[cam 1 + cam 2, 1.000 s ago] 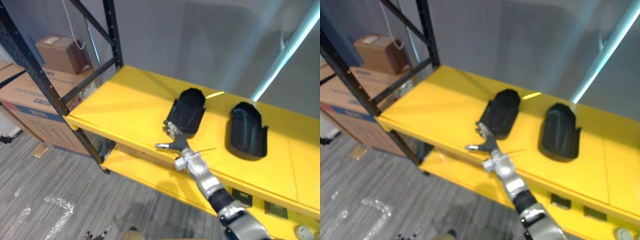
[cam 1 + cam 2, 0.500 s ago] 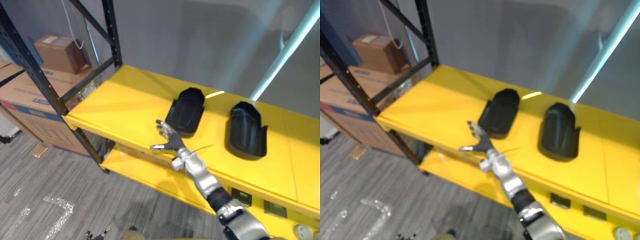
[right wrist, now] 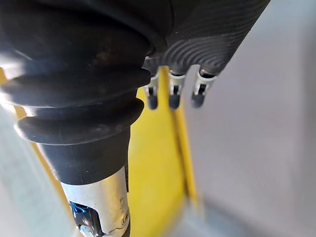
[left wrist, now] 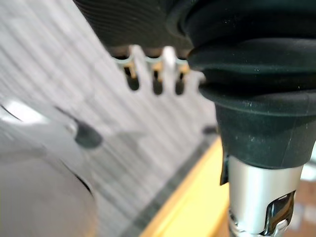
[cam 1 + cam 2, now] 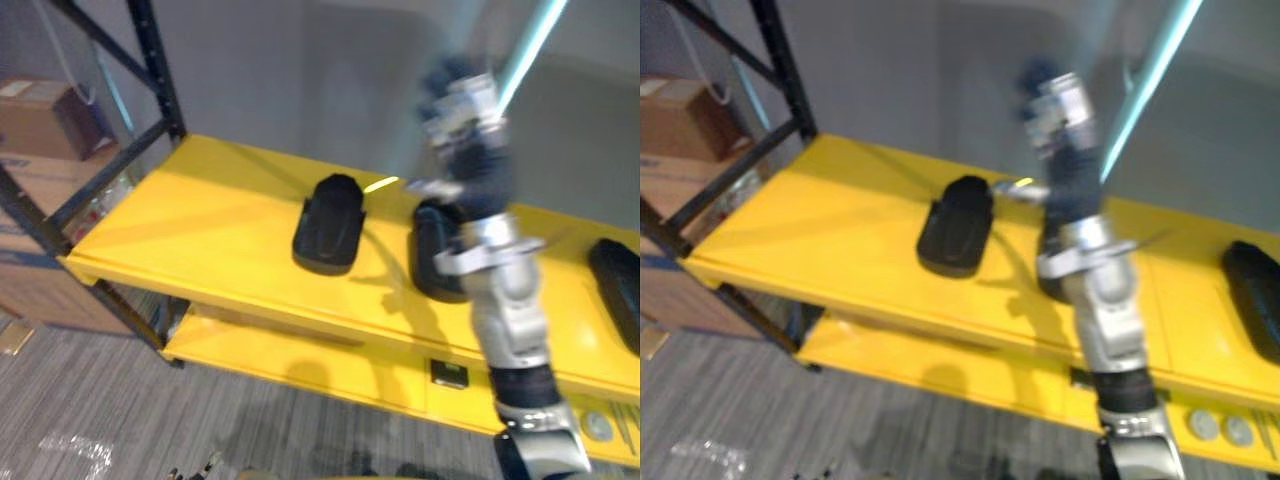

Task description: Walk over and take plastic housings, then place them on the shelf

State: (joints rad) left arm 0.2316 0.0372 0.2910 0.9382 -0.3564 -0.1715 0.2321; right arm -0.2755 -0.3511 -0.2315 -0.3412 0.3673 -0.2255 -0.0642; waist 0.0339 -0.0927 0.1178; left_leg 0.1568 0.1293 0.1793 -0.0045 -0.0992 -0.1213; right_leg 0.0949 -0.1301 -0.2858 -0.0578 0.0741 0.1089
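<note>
Three black plastic housings lie on the yellow shelf (image 5: 200,215): one in the middle (image 5: 328,223), one (image 5: 432,265) partly hidden behind my right forearm, and one at the right edge (image 5: 618,290). My right hand (image 5: 458,95) is raised high above the second housing, blurred, and holds nothing. Its fingers (image 3: 171,96) point up, with the yellow surface behind them in the right wrist view. My left hand (image 4: 155,81) hangs with relaxed fingers over the grey floor, beside the shelf's yellow edge (image 4: 192,207).
A lower yellow shelf (image 5: 300,355) sits under the top one. Black rack uprights (image 5: 155,60) stand at the left, with cardboard boxes (image 5: 40,115) behind them. A teal pole (image 5: 525,45) slants up at the back right, against a grey wall.
The camera has swung right, bringing a third housing into view. My right arm has lifted from the shelf's front edge by the first housing to high over the second housing.
</note>
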